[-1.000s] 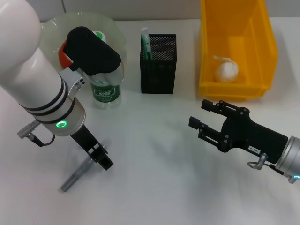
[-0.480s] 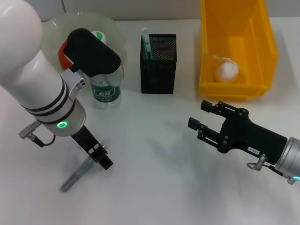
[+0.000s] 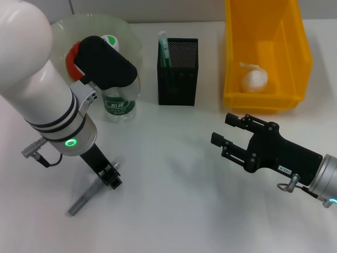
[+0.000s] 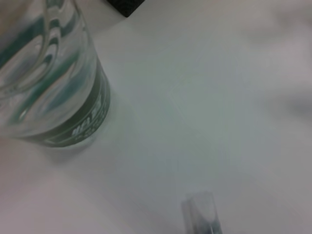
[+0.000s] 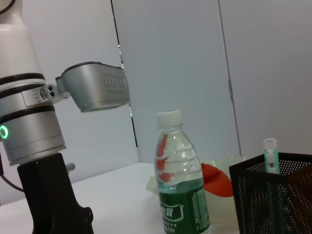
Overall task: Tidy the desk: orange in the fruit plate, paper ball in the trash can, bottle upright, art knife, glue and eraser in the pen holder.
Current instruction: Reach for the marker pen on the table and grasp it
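Desk-tidying scene, mid-task. The left gripper stands low over the grey art knife, its tips at the knife's upper end; whether the fingers have closed on the handle cannot be told from here. The right gripper hovers above bare table with its fingers spread and nothing between them. The bottle already stands upright just in front of the fruit plate, in which the orange shows partly behind the left arm. The paper ball lies in the yellow trash can. A green-and-white glue stick stands in the black mesh pen holder; no eraser can be made out. Likely hazards: the knife is slim and lies flat, so a grip taken at one end may let it pivot or slip when lifted; the bottle stands near the left forearm, so a sweep towards the pen holder could tip it; and a tilted knife might catch the holder's rim rather than drop in.
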{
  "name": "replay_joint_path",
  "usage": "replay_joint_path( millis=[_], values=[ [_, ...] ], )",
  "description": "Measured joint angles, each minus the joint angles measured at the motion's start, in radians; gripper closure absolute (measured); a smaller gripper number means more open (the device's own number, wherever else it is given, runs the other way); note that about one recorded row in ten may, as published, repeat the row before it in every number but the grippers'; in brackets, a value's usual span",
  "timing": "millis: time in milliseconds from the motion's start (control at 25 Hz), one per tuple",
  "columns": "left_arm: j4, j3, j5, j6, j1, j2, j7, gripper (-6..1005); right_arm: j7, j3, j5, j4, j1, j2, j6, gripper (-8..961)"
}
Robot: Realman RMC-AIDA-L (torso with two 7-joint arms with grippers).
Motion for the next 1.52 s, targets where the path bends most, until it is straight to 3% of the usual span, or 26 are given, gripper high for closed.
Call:
replay_joint_path(
  millis=[120,1520],
  values=[
    [0.0,0.0,0.0,0.0,0.0,0.0,0.0,527,0.0,0.0,0.0,0.001,0.0,0.0,-0.001,359],
    [-0.004,0.026,0.011,-0.02,0.0,0.0,0.009,661,0.002,0.0,0.0,0.012,0.0,0.0,-0.002,358]
  ],
)
